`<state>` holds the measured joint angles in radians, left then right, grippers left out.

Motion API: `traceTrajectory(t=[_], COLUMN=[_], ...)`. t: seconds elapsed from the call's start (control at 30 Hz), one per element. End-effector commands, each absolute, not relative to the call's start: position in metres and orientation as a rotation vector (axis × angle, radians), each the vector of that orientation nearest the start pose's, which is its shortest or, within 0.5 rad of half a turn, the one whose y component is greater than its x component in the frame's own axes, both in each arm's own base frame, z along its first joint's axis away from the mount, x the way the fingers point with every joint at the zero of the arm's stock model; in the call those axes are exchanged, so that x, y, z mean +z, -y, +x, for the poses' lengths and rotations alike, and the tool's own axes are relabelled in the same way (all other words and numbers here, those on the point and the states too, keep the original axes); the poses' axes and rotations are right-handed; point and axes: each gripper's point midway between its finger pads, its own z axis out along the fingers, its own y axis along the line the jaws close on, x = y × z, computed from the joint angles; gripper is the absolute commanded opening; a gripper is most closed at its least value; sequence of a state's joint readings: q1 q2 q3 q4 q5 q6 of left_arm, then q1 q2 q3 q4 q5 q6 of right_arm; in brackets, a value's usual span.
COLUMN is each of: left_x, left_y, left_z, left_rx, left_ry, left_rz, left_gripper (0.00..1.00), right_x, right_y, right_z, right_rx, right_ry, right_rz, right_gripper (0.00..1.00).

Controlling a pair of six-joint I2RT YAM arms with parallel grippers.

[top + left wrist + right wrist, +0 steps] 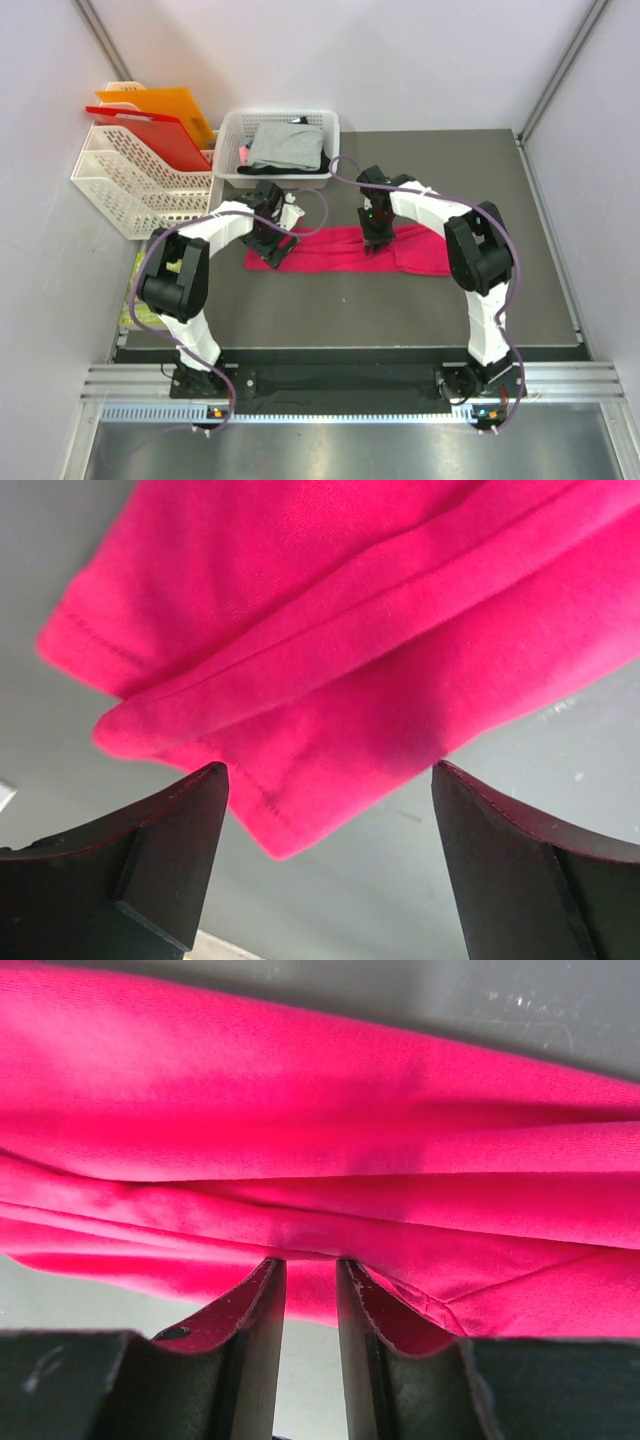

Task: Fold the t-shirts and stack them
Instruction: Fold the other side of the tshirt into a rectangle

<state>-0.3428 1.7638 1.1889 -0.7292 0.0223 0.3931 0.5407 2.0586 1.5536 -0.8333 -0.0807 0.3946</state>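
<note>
A bright pink-red t-shirt (345, 250) lies folded into a long strip across the dark table (350, 310). My left gripper (272, 248) hovers open over the strip's left end. In the left wrist view its fingers straddle a hemmed corner of the pink-red t-shirt (350, 630), wide apart around the left gripper (330, 772). My right gripper (375, 243) is at the strip's middle. In the right wrist view its jaws stand narrow with a small gap, and the near edge of the pink-red t-shirt (320, 1110) lies between the right gripper's tips (311, 1262). A grey t-shirt (285, 145) lies on a black one (312, 127) in the basket.
A white basket (228, 150) stands at the table's back, just behind the left gripper. To the left a white wire rack (120, 185) holds an orange folder (165, 103) and a red folder (150, 128). Grey walls close in on both sides.
</note>
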Motion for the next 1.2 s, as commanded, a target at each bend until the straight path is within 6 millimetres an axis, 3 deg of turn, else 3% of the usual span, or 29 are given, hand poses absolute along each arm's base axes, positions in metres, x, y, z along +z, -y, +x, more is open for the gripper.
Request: traceTrajectory(t=[0.0, 0.43, 0.87, 1.17], left_x=[0.034, 0.005, 0.001, 0.004], left_y=[0.112, 0.101, 0.089, 0.086], left_z=[0.336, 0.318, 0.311, 0.313], left_rx=[-0.044, -0.013, 0.044, 0.074], left_ry=[-2.673, -2.735, -2.735, -2.727], left_rz=[0.98, 1.011, 1.048, 1.056], left_gripper=[0.87, 0.82, 0.8, 0.79], right_x=[0.044, 0.046, 0.056, 0.057], right_y=[-0.249, -0.239, -0.229, -0.227], right_z=[0.347, 0.367, 0.408, 0.413], right_rx=[0.3, 0.274, 0.26, 0.256], right_ry=[-2.9, -2.884, -2.826, -2.831], right_rz=[-0.234, -0.2, -0.166, -0.178], right_gripper=[0.27, 0.24, 0.23, 0.24])
